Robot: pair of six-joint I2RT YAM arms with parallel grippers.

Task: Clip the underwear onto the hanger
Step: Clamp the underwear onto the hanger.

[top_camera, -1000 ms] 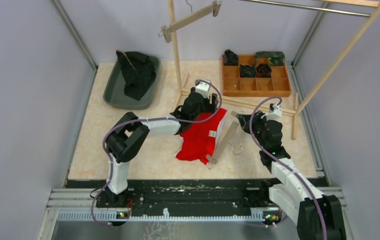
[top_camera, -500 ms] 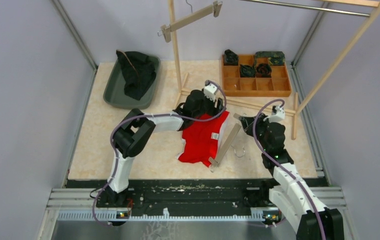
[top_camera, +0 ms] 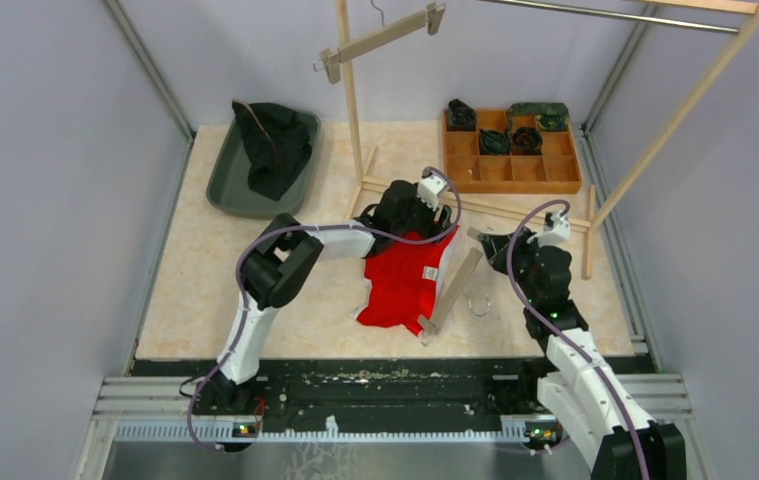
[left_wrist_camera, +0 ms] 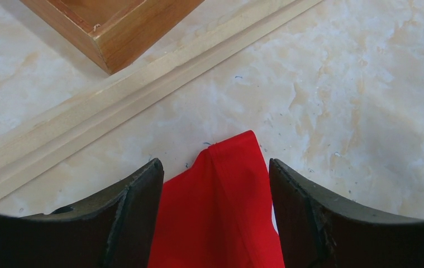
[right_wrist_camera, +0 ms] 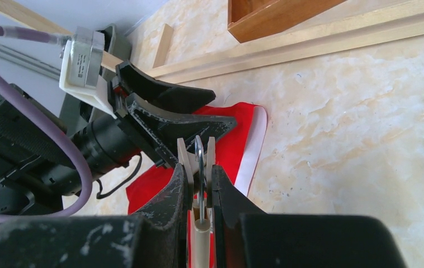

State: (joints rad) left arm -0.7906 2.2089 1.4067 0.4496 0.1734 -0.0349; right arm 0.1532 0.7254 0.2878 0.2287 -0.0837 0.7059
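The red underwear (top_camera: 405, 282) lies flat on the table, its white waistband (right_wrist_camera: 254, 146) to the right. My left gripper (top_camera: 441, 226) is open over its far corner, and the red cloth (left_wrist_camera: 220, 212) lies between the spread fingers (left_wrist_camera: 137, 206). The wooden hanger (top_camera: 451, 288) is held up slanted over the underwear's right edge, its metal hook (top_camera: 475, 300) in the air. My right gripper (top_camera: 486, 245) is shut on the hanger's far-end clip (right_wrist_camera: 197, 151). The left gripper also shows in the right wrist view (right_wrist_camera: 220, 109), just beyond the clip.
The clothes rack's wooden base rails (top_camera: 515, 210) run just behind both grippers. A wooden compartment box (top_camera: 510, 150) with rolled dark garments stands at the back right. A grey tray (top_camera: 230, 185) with dark clothes is at the back left. A second hanger (top_camera: 380, 38) hangs overhead.
My left gripper has moved right along the underwear's far edge to its corner. My right gripper shifted slightly right with the hanger, then held still.
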